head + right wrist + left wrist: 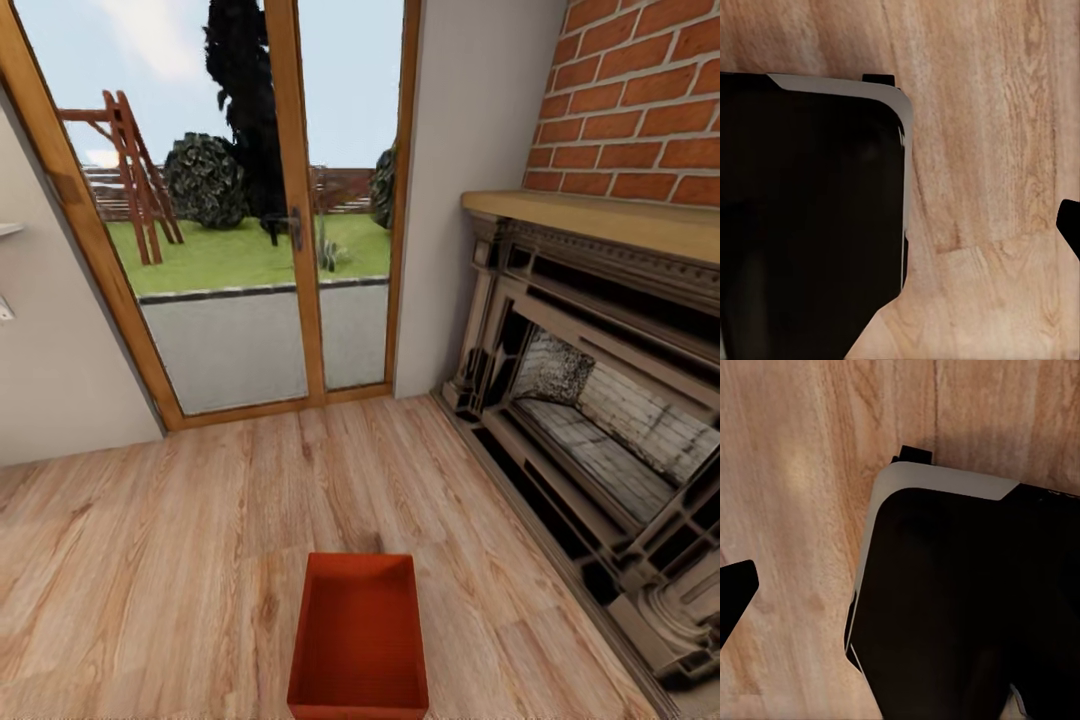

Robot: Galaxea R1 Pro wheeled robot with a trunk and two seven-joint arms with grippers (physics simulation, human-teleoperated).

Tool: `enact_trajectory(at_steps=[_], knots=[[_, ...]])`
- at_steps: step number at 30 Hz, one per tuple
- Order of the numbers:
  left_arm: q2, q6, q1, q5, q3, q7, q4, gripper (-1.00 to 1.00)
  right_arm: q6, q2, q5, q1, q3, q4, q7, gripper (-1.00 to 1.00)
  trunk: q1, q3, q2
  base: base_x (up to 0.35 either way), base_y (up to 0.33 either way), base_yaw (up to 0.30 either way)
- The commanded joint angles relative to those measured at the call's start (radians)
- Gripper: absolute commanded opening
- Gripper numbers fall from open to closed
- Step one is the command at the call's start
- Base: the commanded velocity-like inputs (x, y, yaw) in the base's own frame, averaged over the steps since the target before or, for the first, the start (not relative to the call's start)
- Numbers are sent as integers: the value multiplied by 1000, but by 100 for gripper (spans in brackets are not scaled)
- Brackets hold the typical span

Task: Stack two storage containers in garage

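I see one storage container (359, 635), red-orange, open-topped and empty, on the wood-plank floor (150, 560) at the head view's lower edge, its near end cut off. Fireplace (590, 400) right, glass doors (250, 210) ahead. Both wrist cameras look down past the dark robot base (960, 607); whether either pincer is open or closed, I cannot tell.

The red-orange open-top rectangular container (358, 635) in front of me runs off the head view's lower edge, only the top of its near wall seen. The dark carved fireplace surround (600, 420) is cut at the right edge.
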Motion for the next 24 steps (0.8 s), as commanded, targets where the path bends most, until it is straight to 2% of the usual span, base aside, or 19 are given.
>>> enact_trajectory(at_steps=[1, 24], knots=[[0, -2, -1, 7, -8, 2, 0, 100, -6, 0, -7, -1, 8, 3, -2, 100, 0, -3, -1, 0, 0, 0], [7, -2, 0, -4, -16, 1, -3, 100, -4, 2, -4, -1, 10, 3, -2, 100, 0, -39, -1, 0, 0, 0]])
